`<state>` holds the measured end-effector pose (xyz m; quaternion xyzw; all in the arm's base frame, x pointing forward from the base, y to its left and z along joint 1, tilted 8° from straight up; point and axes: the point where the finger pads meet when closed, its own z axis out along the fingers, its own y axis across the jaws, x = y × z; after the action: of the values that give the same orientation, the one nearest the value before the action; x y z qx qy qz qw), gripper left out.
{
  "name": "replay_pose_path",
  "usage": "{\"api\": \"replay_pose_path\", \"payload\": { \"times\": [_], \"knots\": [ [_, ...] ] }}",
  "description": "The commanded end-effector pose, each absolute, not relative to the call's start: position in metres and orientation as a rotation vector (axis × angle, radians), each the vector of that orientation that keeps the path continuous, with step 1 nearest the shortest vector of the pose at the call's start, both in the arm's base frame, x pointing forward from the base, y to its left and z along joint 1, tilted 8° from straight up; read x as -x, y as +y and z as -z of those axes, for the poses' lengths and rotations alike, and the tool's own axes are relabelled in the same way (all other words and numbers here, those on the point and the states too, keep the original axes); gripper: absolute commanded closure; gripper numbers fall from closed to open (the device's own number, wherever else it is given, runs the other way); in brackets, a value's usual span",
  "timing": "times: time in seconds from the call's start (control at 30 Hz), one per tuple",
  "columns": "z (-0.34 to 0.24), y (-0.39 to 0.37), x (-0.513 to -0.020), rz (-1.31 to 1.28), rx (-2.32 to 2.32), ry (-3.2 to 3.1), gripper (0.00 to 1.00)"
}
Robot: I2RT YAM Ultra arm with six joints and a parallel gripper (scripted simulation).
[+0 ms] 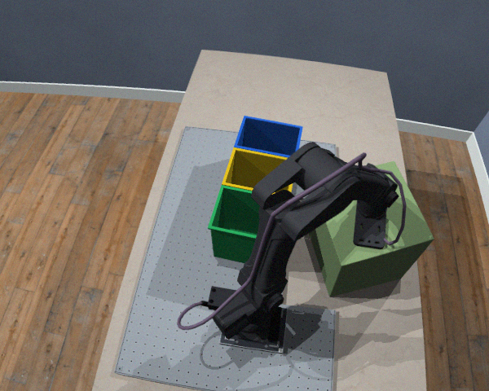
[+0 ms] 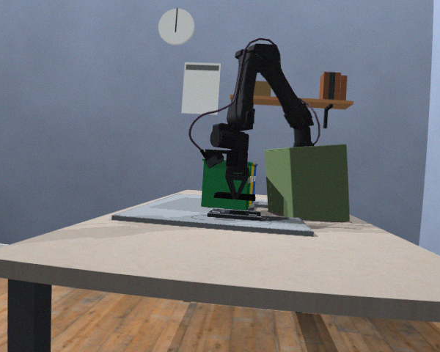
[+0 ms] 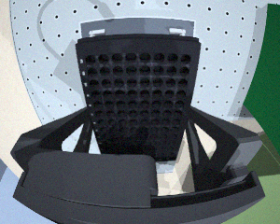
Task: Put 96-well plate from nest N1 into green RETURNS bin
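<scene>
My gripper (image 3: 138,110) is shut on the black 96-well plate (image 3: 137,98), its fingers on the plate's two long sides. In the exterior view the plate (image 2: 230,196) hangs level in the gripper (image 2: 235,193), a little above the flat plate nest (image 2: 233,213) on the perforated grey baseplate. The nest's pale rim shows beyond the plate's far edge in the wrist view (image 3: 137,25). The green bin (image 1: 232,222) stands upright just beyond the nest; its wall is at the right of the wrist view (image 3: 271,70). In the top view the arm hides the gripper and plate.
The yellow bin (image 1: 248,168) and the blue bin (image 1: 267,135) stand upright in a row behind the green one. A large olive-green block (image 1: 371,235) carries the arm's base, right of the bins. The grey baseplate (image 1: 173,252) extends to the left.
</scene>
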<state>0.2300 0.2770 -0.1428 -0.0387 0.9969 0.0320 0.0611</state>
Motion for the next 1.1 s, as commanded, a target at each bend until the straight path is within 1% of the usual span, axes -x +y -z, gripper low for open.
{"api": "replay_pose_path", "payload": {
  "times": [0.0,0.5,0.7,1.07],
  "knots": [
    [0.132,0.278,-0.226,-0.086,0.133,2.998,1.0],
    [0.104,0.29,-0.232,-0.12,0.131,2.978,1.0],
    [0.097,0.282,-0.226,-0.072,0.133,3.006,1.0],
    [0.087,0.273,-0.218,-0.071,0.133,3.007,1.0]
  ]
}}
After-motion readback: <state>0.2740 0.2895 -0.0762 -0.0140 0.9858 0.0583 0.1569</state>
